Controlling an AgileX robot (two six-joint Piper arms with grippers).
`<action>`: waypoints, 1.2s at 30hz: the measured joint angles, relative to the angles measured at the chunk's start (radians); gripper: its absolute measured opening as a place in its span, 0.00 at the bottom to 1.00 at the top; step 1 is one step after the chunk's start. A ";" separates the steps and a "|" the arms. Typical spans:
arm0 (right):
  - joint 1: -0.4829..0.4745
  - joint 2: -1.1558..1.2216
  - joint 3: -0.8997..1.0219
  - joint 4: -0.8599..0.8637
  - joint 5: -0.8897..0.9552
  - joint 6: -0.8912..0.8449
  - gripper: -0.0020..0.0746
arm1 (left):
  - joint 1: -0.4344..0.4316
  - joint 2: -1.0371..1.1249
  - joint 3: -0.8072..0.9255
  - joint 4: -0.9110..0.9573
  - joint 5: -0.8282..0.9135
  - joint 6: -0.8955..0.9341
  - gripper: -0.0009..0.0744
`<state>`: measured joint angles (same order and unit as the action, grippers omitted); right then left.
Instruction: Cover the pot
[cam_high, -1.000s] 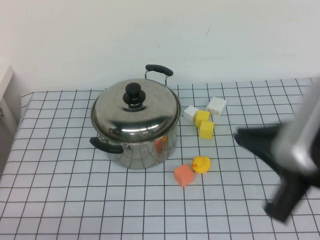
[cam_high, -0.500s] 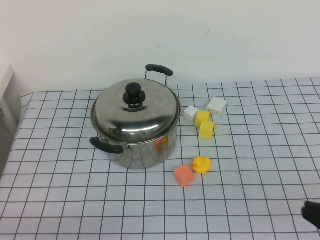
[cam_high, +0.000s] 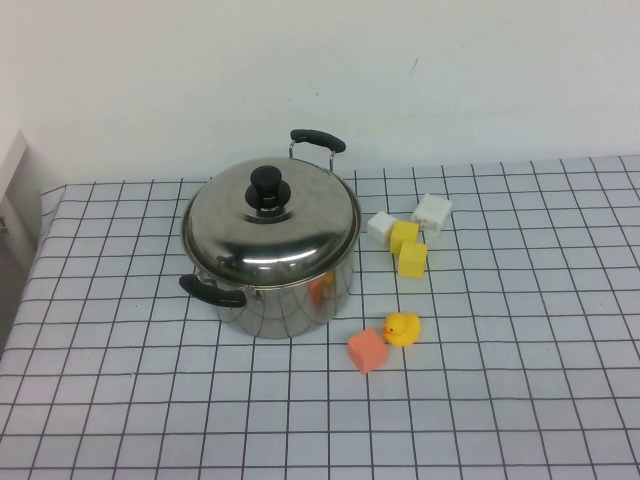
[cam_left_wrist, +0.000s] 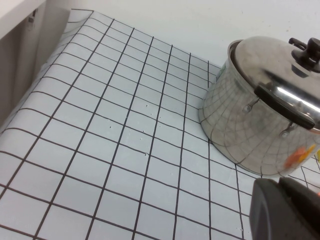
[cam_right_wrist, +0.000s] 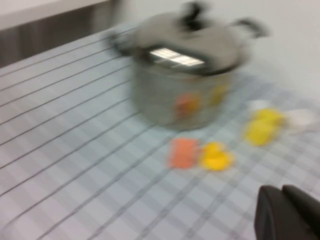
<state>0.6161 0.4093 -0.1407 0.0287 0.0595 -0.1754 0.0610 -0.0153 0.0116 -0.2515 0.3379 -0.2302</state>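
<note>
Nearest, both grippers sit off the high view; each shows only as a dark edge in its own wrist cam: left gripper (cam_left_wrist: 285, 210), right gripper (cam_right_wrist: 287, 212). Can't tell for either whether spread or pressed together. Neither touches anything.

Next out on the gridded worktop (cam_high: 520, 400): orange block (cam_high: 367, 350) w/ yellow duck (cam_high: 403, 328) just beside it on its right.

Pot (cam_high: 285, 290) stands upright, left of centre, well apart from both grippers; left wrist cam sees it across bare worktop. Handles lie on a diagonal, near-left to far-right. Lid (cam_high: 270, 222) w/ black knob sits on it.

Right of pot, farther back: two yellow blocks (cam_high: 410, 250), then two white blocks (cam_high: 432, 212).
</note>
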 joint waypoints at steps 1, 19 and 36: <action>-0.041 -0.022 0.004 0.000 0.000 0.000 0.02 | 0.000 0.000 0.000 0.000 0.000 0.000 0.01; -0.636 -0.420 0.168 0.046 0.165 -0.022 0.02 | 0.000 0.000 0.000 0.000 0.000 0.000 0.01; -0.636 -0.420 0.164 0.049 0.270 0.099 0.02 | 0.000 0.000 0.000 0.000 0.000 0.000 0.01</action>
<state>-0.0203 -0.0111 0.0236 0.0773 0.3298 -0.0764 0.0610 -0.0153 0.0116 -0.2515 0.3379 -0.2302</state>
